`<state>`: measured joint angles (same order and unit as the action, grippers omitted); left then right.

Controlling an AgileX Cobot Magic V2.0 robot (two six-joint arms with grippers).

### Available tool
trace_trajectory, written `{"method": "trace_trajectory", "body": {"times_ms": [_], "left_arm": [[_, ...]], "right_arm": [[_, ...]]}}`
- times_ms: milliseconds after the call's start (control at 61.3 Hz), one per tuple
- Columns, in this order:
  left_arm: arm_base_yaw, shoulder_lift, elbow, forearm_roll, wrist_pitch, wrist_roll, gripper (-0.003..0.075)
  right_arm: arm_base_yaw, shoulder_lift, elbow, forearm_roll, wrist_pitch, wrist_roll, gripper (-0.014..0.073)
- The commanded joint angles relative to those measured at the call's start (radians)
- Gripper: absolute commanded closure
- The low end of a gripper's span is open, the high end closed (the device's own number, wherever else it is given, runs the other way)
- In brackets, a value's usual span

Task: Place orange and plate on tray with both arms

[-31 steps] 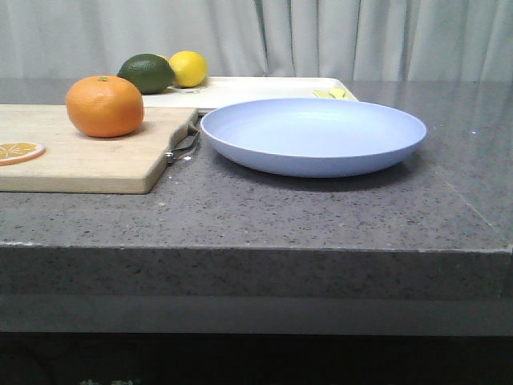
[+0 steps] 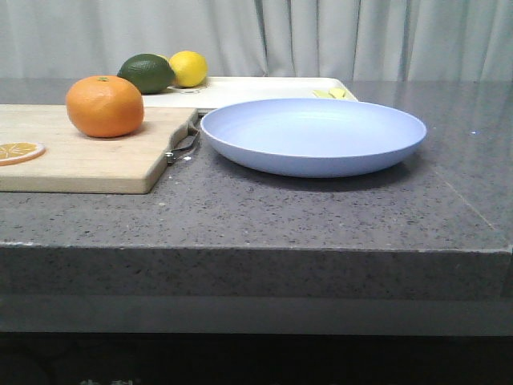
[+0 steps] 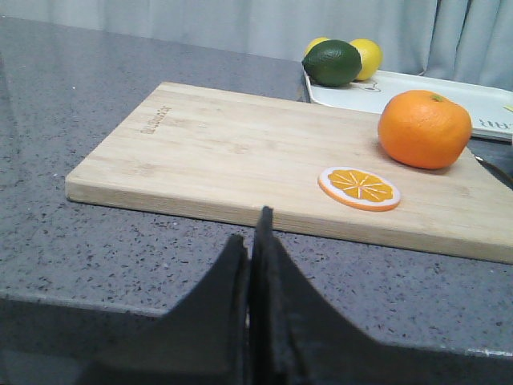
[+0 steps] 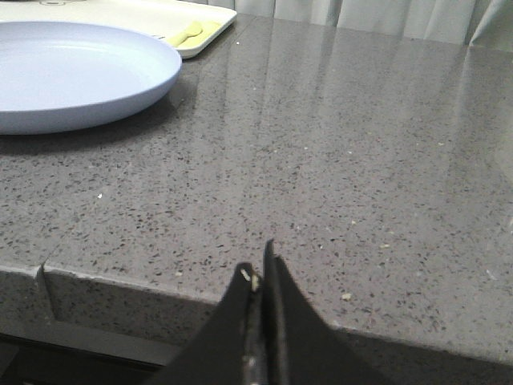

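The orange [image 2: 105, 106] [image 3: 424, 129] rests on the far right part of a wooden cutting board [image 2: 80, 152] [image 3: 232, 152]. To its right the pale lavender-blue plate [image 2: 313, 135] [image 4: 72, 72] lies flat on the grey counter. Behind both lies the cream-white tray [image 2: 264, 87] [image 3: 417, 92] [image 4: 136, 18]. My left gripper [image 3: 251, 228] is shut and empty, low at the counter's front edge, well short of the board. My right gripper [image 4: 260, 269] is shut and empty too, at the front edge to the right of the plate. Neither gripper shows in the front view.
A flat orange slice [image 2: 18, 151] [image 3: 359, 187] lies on the board. A dark green fruit [image 2: 147, 73] [image 3: 332, 62] and a yellow lemon [image 2: 189, 68] [image 3: 365, 56] sit at the tray's left end. Small yellow pieces [image 2: 335, 93] [image 4: 186, 34] lie on its right end. A curtain hangs behind.
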<state>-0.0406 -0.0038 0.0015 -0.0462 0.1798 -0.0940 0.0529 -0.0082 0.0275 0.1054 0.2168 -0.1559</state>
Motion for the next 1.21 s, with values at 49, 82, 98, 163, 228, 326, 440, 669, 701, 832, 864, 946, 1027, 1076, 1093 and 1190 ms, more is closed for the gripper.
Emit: {"method": "trace_trajectory", "body": {"times_ms": [49, 82, 98, 163, 228, 326, 440, 669, 701, 832, 864, 946, 1027, 1076, 1093, 1190], "left_arm": [[0.000, -0.020, 0.004, -0.009, -0.087, -0.007, 0.0738], [0.000, -0.020, 0.004, -0.009, -0.087, -0.007, 0.0738], [0.000, -0.020, 0.004, -0.009, -0.087, -0.007, 0.0738], [0.000, -0.020, 0.004, -0.009, -0.087, -0.007, 0.0738], [0.000, -0.020, 0.004, -0.009, -0.087, -0.007, 0.0738], [0.000, -0.020, 0.004, -0.009, -0.087, -0.007, 0.0738], [0.000, -0.020, 0.004, -0.009, -0.087, -0.007, 0.0738], [0.000, -0.020, 0.004, -0.009, -0.087, -0.007, 0.0738], [0.000, -0.020, 0.004, -0.009, -0.087, -0.007, 0.0738], [0.000, -0.020, 0.004, -0.009, -0.087, -0.007, 0.0738], [0.000, -0.020, 0.004, -0.009, -0.087, -0.007, 0.0738], [0.000, -0.020, 0.004, -0.009, -0.089, -0.007, 0.0738], [0.000, -0.020, 0.004, -0.009, -0.089, -0.007, 0.0738], [0.000, -0.020, 0.004, -0.003, -0.096, -0.007, 0.0738], [0.000, -0.020, 0.004, -0.003, -0.096, -0.007, 0.0738], [0.000, -0.020, 0.004, -0.003, -0.129, -0.007, 0.0738]], "right_arm": [[-0.005, -0.023, -0.004, -0.008, -0.074, -0.009, 0.0664], [-0.005, -0.023, -0.004, -0.008, -0.074, -0.009, 0.0664], [-0.005, -0.023, -0.004, -0.008, -0.074, -0.009, 0.0664], [-0.005, -0.023, -0.004, -0.008, -0.074, -0.009, 0.0664], [-0.005, -0.023, -0.004, -0.008, -0.074, -0.009, 0.0664], [-0.005, -0.023, -0.004, -0.008, -0.074, -0.009, 0.0664], [-0.005, -0.023, -0.004, -0.008, -0.074, -0.009, 0.0664], [-0.005, -0.023, -0.004, -0.008, -0.074, -0.009, 0.0664], [-0.005, -0.023, -0.004, -0.008, -0.074, -0.009, 0.0664], [-0.005, -0.023, -0.004, -0.008, -0.074, -0.009, 0.0664], [-0.005, -0.023, -0.004, -0.008, -0.075, -0.009, 0.0664], [-0.005, -0.023, -0.004, -0.008, -0.076, -0.009, 0.0664], [-0.005, -0.023, -0.004, -0.008, -0.087, -0.009, 0.0664], [-0.005, -0.023, -0.004, -0.007, -0.101, -0.009, 0.0664], [-0.005, -0.023, -0.004, -0.005, -0.107, -0.009, 0.0664], [-0.005, -0.023, -0.004, 0.038, -0.126, -0.008, 0.0664]]}}
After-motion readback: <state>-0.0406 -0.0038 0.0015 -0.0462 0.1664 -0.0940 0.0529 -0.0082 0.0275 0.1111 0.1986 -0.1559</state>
